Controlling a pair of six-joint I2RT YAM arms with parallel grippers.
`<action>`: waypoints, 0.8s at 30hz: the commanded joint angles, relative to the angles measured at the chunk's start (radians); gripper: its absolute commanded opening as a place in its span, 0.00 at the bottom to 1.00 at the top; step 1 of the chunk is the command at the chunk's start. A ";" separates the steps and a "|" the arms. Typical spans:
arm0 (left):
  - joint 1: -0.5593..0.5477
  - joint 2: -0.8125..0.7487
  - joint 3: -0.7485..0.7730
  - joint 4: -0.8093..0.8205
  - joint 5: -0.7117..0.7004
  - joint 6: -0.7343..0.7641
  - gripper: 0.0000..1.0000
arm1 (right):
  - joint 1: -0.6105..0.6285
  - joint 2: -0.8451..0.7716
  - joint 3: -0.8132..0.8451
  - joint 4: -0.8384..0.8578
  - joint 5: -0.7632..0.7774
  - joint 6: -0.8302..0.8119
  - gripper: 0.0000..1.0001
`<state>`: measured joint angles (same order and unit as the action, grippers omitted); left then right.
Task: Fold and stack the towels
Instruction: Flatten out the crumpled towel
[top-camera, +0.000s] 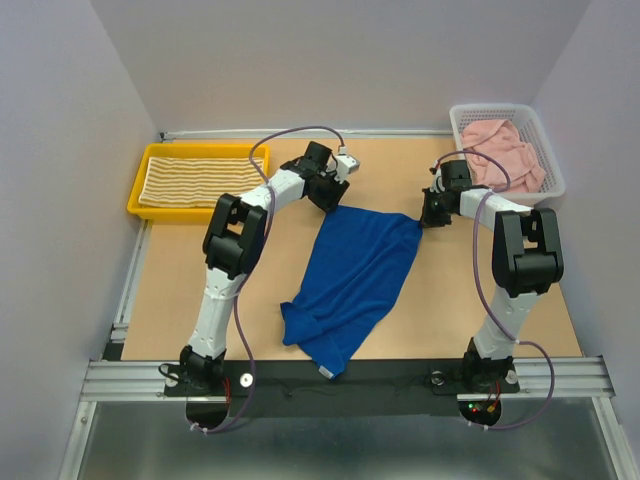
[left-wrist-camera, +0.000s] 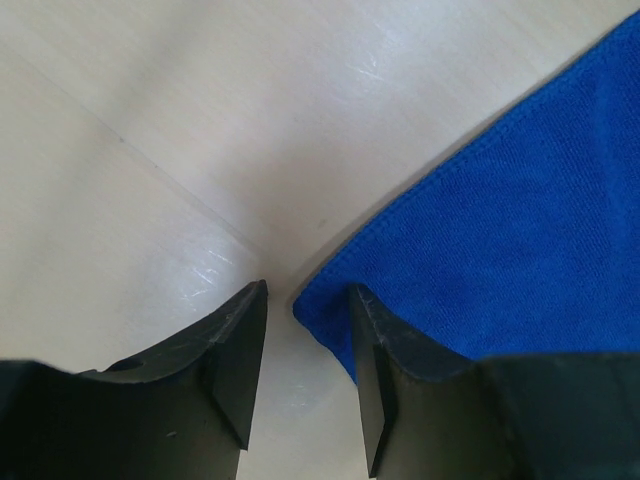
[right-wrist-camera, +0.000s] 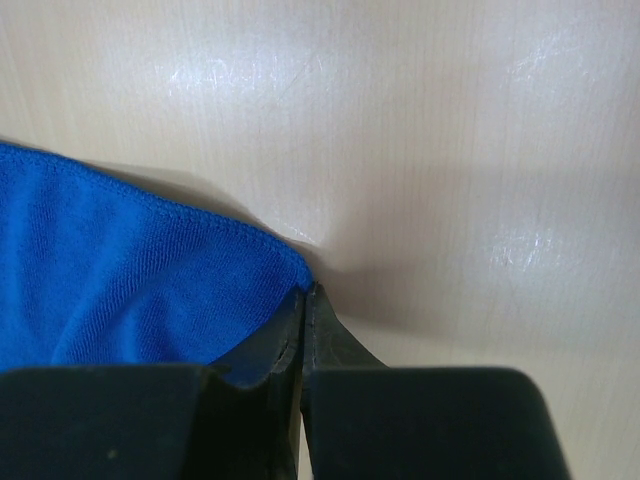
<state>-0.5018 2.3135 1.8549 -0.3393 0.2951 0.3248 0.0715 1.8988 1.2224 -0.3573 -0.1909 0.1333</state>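
Note:
The royal blue towel (top-camera: 355, 275) lies spread out on the table between the arms, with its near end crumpled. My left gripper (top-camera: 335, 200) is open at the towel's far left corner. In the left wrist view the corner (left-wrist-camera: 520, 230) lies against the right finger, and the gripper (left-wrist-camera: 308, 295) has it in its gap. My right gripper (top-camera: 425, 220) is shut on the far right corner, as the right wrist view shows (right-wrist-camera: 305, 290), with blue cloth (right-wrist-camera: 120, 270) running off to the left. The yellow-and-cream striped towel (top-camera: 195, 180) lies flat in a tray. The pale pink towel (top-camera: 500, 150) is bunched in a basket.
The yellow tray (top-camera: 135, 195) sits at the far left of the table. The white mesh basket (top-camera: 555, 170) sits at the far right corner. Grey walls close in the table on three sides. A metal rail runs along the near edge.

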 joint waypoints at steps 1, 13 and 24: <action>0.005 -0.005 0.050 -0.047 0.056 0.025 0.49 | 0.004 0.006 -0.014 -0.011 0.027 -0.020 0.00; 0.006 0.044 0.081 -0.084 0.073 0.020 0.35 | 0.004 0.005 -0.011 -0.009 0.034 -0.021 0.01; 0.023 -0.023 0.090 -0.050 -0.022 0.005 0.00 | 0.002 -0.014 0.078 -0.009 0.047 -0.026 0.00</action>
<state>-0.4969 2.3421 1.9064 -0.3817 0.3374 0.3378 0.0715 1.8988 1.2274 -0.3603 -0.1787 0.1295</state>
